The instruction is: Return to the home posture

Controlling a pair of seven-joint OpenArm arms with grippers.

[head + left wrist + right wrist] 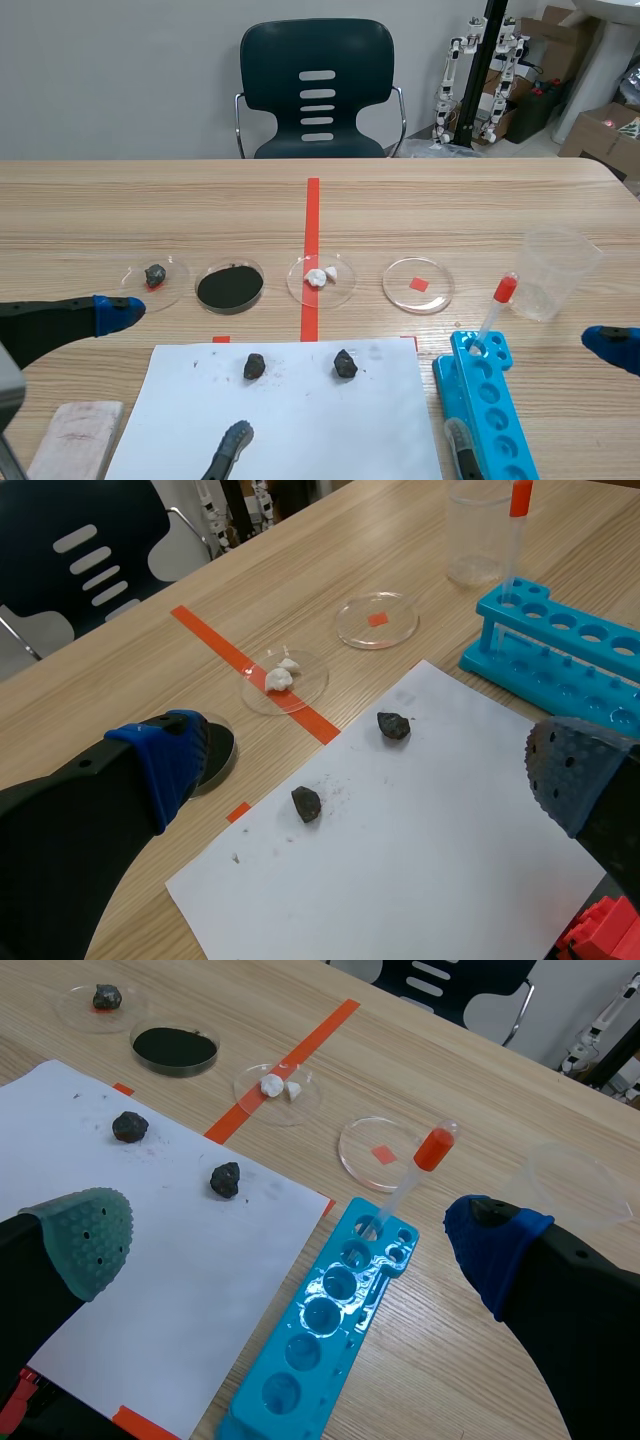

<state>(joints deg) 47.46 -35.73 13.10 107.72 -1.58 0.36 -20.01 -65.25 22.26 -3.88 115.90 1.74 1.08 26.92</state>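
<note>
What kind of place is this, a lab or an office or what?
Probably a robotics lab staged as a mineral-testing bench: petri dishes and a blue test-tube rack with a dropper sit on the table, and small white robot parts and cardboard boxes stand by the back wall.

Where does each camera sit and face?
Scene view: between the arms, facing across the table to the chair; left tool, right tool at sides.
Left wrist view: on the left arm, down past its open tool onto the paper.
Right wrist view: likewise from the right arm, onto the tube rack.
Wrist views share paper, tube rack.
</note>
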